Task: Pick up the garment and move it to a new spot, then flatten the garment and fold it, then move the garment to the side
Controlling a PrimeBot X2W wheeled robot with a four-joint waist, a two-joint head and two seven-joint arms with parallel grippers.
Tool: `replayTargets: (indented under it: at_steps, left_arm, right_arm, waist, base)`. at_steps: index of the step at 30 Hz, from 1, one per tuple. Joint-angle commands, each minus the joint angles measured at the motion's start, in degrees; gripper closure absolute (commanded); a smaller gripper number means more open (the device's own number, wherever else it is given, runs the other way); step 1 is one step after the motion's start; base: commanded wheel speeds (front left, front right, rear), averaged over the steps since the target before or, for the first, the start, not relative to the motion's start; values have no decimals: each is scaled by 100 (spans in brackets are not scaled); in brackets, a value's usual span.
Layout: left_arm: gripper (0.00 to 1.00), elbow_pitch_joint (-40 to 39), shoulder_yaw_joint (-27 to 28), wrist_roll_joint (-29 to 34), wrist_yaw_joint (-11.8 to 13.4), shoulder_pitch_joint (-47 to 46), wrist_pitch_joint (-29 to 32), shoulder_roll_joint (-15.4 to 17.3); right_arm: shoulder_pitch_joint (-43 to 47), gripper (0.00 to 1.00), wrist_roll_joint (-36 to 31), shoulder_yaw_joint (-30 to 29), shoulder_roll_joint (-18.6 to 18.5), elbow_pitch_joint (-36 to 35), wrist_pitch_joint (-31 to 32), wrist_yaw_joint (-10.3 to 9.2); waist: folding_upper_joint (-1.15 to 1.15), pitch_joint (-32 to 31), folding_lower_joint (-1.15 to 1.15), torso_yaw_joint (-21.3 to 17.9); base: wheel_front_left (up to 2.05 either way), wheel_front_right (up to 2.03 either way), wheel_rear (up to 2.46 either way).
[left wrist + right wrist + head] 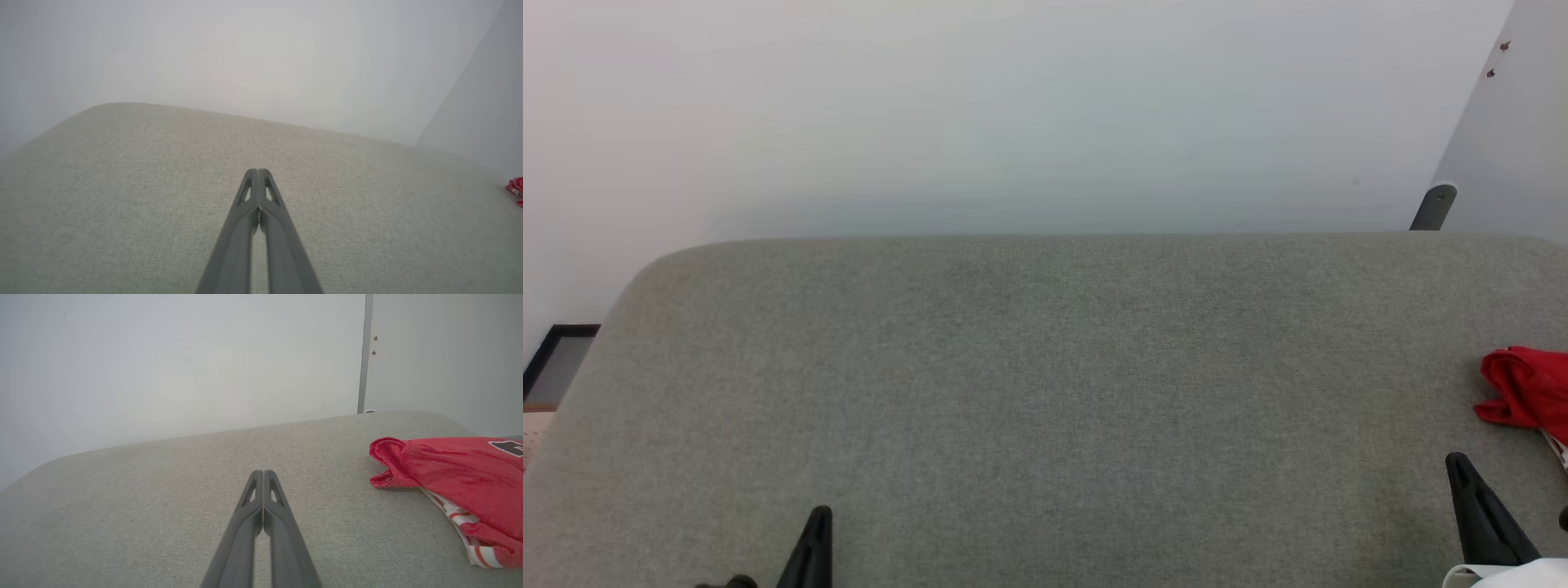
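So, the red shirt (457, 469) sits crumpled toward the right end of the grey fabric top (1045, 367). The left gripper (258, 171) and right gripper (263, 472) both have jaws pressed together, holding nothing. Risk: reaching in closed just shoves the shirt off the edge.

The padded surface (1045, 392) is showing grey woven cloth, matt, slightly coarse. At frame right, the garment (461, 473) is presenting as soft red cloth, faintly napped. The left gripper (257, 171) and right gripper (263, 473) are reading as smooth matt dark plastic. The wall (1013, 114) is appearing smooth, matt.
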Motion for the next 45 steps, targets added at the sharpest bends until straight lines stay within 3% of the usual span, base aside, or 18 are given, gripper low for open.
replayTargets:
  at_steps: [1, 22, 45]
  left_arm:
    - [100, -72, 24, -202, 0, -106, 37, 27]
    - [100, 138, 125, -2249, -3, -520, 562, -40]
    - [100, 300, 229, -3984, -6, -862, 1031, -120]
  right_arm:
    - [-118, 100, 171, -42, -37, -72, 34, 0]
    - [-385, 100, 1963, -178, 273, 128, 390, -1]
    - [-607, 100, 3502, -299, 542, 307, 696, -2]
  waist:
    - [0, 3, 0, -1]
    - [0, 60, 0, -28]
    - [0, 124, 0, -57]
  base:
    - [0, 0, 0]
    - [0, 0, 0]
    - [0, 0, 0]
